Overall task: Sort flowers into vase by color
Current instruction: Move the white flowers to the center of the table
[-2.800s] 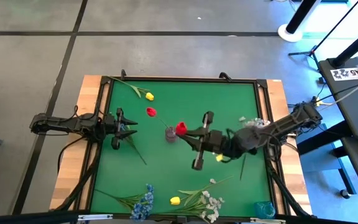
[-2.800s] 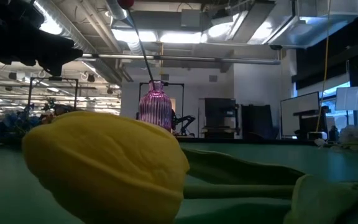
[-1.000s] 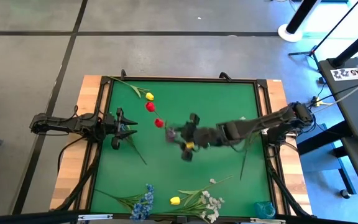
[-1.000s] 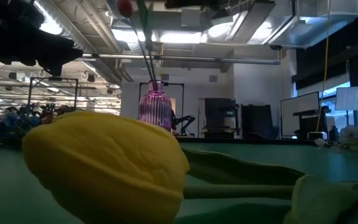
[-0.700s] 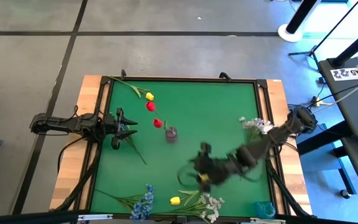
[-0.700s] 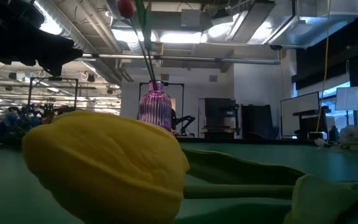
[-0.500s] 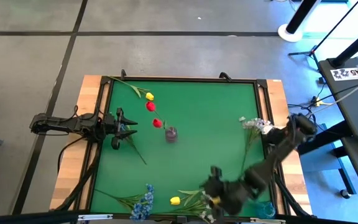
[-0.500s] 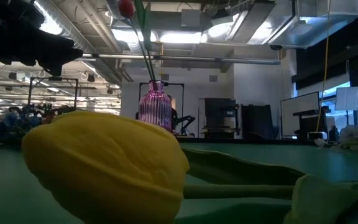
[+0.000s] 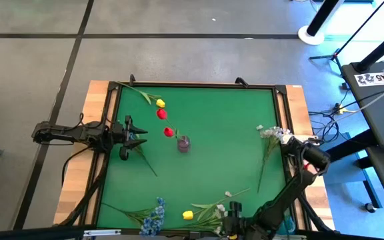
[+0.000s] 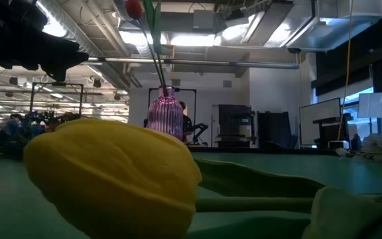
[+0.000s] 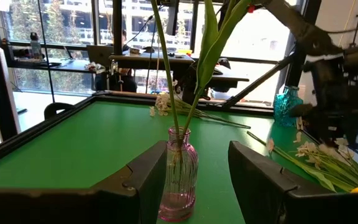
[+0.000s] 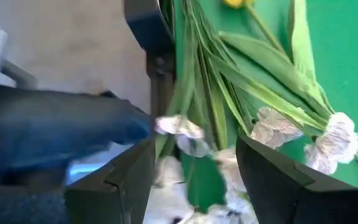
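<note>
- High view: left gripper [image 9: 139,138] at the mat's left edge, fingers spread, empty; pink vase [image 9: 184,143] mid-mat with two red flowers [image 9: 169,131]; right gripper [image 9: 234,225] low at the near edge.
- Low view: yellow flower [image 10: 111,176] close up, vase behind.
- Left wrist view: vase between spread fingers, untouched.
- Right wrist view: fingers apart, empty, over white flowers [image 12: 337,140].

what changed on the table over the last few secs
The right gripper let go of a red flower, left standing in the pink vase with a second red flower, and swung from the vase to the table's near edge, over the white sprays. It now hangs open above them, holding nothing. The left gripper stayed open beside the vase; the flowers lying on the table have not moved.
</note>
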### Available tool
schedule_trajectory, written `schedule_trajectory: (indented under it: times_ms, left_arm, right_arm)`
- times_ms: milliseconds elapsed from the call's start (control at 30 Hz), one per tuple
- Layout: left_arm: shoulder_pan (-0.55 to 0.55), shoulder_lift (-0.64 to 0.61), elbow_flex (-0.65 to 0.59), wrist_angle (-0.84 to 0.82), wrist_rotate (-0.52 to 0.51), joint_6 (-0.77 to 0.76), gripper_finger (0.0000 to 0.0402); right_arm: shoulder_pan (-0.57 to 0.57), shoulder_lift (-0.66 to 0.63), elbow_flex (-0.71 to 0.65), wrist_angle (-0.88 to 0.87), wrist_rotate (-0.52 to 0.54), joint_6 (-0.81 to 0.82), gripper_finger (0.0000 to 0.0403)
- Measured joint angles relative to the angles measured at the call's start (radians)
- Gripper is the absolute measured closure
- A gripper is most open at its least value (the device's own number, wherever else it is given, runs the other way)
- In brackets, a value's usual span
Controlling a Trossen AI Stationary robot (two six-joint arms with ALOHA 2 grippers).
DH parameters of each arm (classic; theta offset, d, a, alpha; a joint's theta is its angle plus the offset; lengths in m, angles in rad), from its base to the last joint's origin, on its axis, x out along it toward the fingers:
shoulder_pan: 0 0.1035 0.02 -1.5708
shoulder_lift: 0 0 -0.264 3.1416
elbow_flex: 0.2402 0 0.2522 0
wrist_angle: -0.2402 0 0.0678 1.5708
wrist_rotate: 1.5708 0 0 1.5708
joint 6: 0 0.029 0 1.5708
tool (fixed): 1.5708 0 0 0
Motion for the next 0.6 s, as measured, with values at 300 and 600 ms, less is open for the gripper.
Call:
schedule_trajectory:
  times_ms: [300, 600]
  left_arm:
    - [0.000, 0.000, 0.000, 0.000, -0.001, 0.000, 0.0234]
    - [0.000, 0.000, 0.000, 0.000, -0.001, 0.000, 0.0234]
  right_arm:
    - [-0.068, 0.050, 0.000, 0.009, -0.051, -0.151, 0.0205]
    - [-0.132, 0.033, 0.045, -0.173, -0.219, -0.324, 0.0387]
